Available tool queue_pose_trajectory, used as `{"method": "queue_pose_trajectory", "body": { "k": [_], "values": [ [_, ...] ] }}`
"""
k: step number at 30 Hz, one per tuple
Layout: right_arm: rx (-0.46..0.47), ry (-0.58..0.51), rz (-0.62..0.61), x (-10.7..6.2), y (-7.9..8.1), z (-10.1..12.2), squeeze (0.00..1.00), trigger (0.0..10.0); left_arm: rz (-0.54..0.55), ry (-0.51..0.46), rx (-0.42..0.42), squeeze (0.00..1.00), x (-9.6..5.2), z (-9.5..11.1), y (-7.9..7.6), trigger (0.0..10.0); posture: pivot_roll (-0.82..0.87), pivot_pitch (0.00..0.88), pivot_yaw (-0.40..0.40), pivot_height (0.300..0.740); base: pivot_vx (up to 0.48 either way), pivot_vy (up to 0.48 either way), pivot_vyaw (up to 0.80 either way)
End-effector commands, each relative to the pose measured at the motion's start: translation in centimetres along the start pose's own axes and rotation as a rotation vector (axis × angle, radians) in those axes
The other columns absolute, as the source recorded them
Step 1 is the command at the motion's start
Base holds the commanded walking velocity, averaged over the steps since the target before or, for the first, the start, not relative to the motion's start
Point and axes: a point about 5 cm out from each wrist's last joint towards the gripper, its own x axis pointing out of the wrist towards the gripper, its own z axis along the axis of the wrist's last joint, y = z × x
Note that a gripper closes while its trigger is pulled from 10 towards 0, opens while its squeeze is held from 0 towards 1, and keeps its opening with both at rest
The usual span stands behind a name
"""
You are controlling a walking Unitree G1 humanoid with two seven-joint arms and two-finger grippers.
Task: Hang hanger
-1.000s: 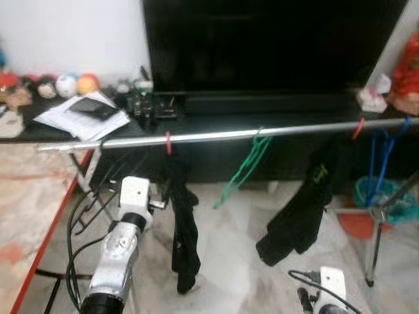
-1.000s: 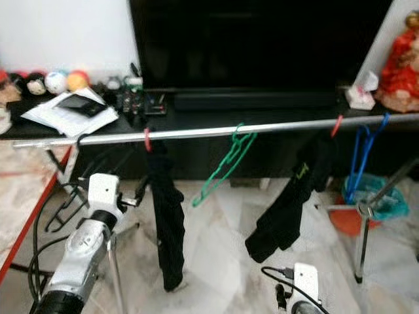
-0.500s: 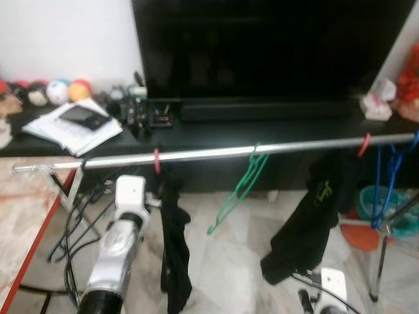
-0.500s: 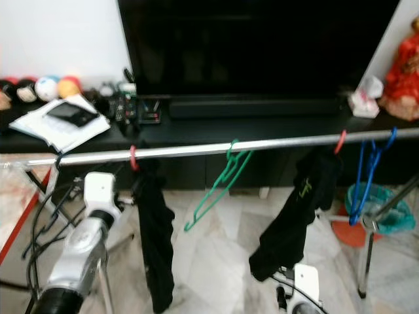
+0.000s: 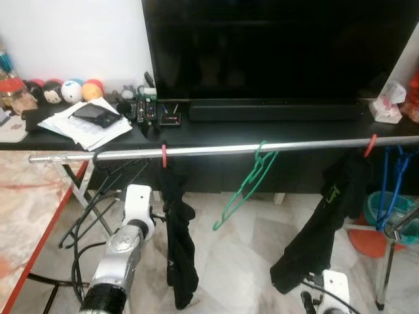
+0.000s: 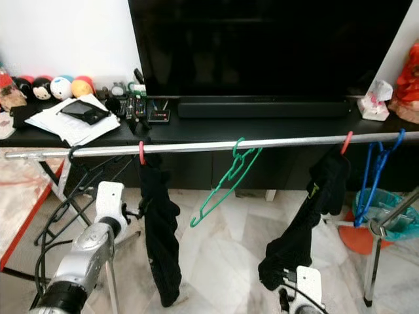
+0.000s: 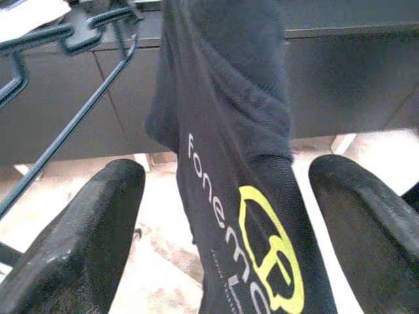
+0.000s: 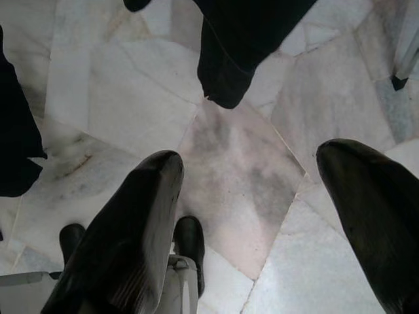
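Observation:
A green hanger hangs tilted from the silver rail near its middle. Left of it a black garment hangs from a red hook, and my raised left arm stands just left of that garment. The left gripper is open, its fingers either side of the black cloth with yellow print. A second black garment hangs further right, and blue hangers hang at the rail's right end. My right gripper is open, held low and pointing at the marble floor.
Behind the rail, a black TV cabinet carries a large TV, a soundbar, papers and toy figures. A red-edged table is at left. Black cables and a rack leg lie beside my left arm. A teal basket sits at right.
The camera has shifted and sharpened; the rail and garments keep their places on it. My left arm stays beside the left black garment.

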Motion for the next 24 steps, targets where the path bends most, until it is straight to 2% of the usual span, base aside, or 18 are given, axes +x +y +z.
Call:
{"method": "queue_pose_trajectory", "body": {
  "k": [1, 6, 13, 19, 21, 22, 23, 24],
  "values": [
    [0.015, -0.003, -0.009, 0.0, -0.2, 0.1, 0.00, 10.0, -0.025, 0.032, 0.022, 1.00, 0.4, 0.0, -0.1, 10.0, 0.05, 0.000, 0.001, 0.740, 0.000, 0.000, 0.00],
    [0.018, -0.004, -0.010, 0.0, -0.2, 0.2, 0.00, 10.0, -0.063, 0.035, -0.002, 1.00, 0.7, 0.4, -0.4, 10.0, 0.05, 0.000, 0.005, 0.740, 0.000, 0.000, 0.00],
    [0.027, -0.007, -0.010, 0.0, 0.0, 0.2, 0.00, 10.0, -0.097, 0.048, 0.011, 1.00, 1.2, 1.0, -0.5, 10.0, 0.04, 0.000, 0.029, 0.740, 0.000, 0.000, 0.00],
    [0.046, -0.008, -0.013, 0.0, 0.3, 0.1, 0.00, 10.0, -0.122, 0.057, -0.034, 1.00, 1.7, 1.2, -0.4, 10.0, 0.02, 0.000, 0.053, 0.740, 0.000, 0.000, 0.00],
    [0.054, -0.008, -0.014, 0.0, 0.4, 0.0, 0.00, 10.0, -0.113, 0.069, -0.099, 1.00, 2.1, 1.3, -0.2, 10.0, 0.02, 0.000, 0.058, 0.740, 0.000, 0.000, 0.00],
    [0.058, -0.007, -0.015, 0.0, 0.4, -0.1, 0.00, 10.0, -0.116, 0.078, -0.092, 1.00, 2.3, 1.4, -0.1, 10.0, 0.02, 0.000, 0.060, 0.740, 0.000, 0.000, 0.00],
    [0.059, -0.007, -0.014, 0.0, 0.5, -0.1, 0.00, 10.0, -0.122, 0.086, -0.086, 0.21, 2.5, 1.5, -0.2, 10.0, 0.02, 0.000, 0.063, 0.740, 0.000, 0.000, 0.00],
    [0.059, -0.007, -0.014, 0.0, 0.5, -0.1, 0.00, 10.0, -0.122, 0.086, -0.086, 0.21, 2.5, 1.5, -0.2, 10.0, 0.02, 0.000, 0.063, 0.740, 0.000, 0.000, 0.00]
  ]
}}
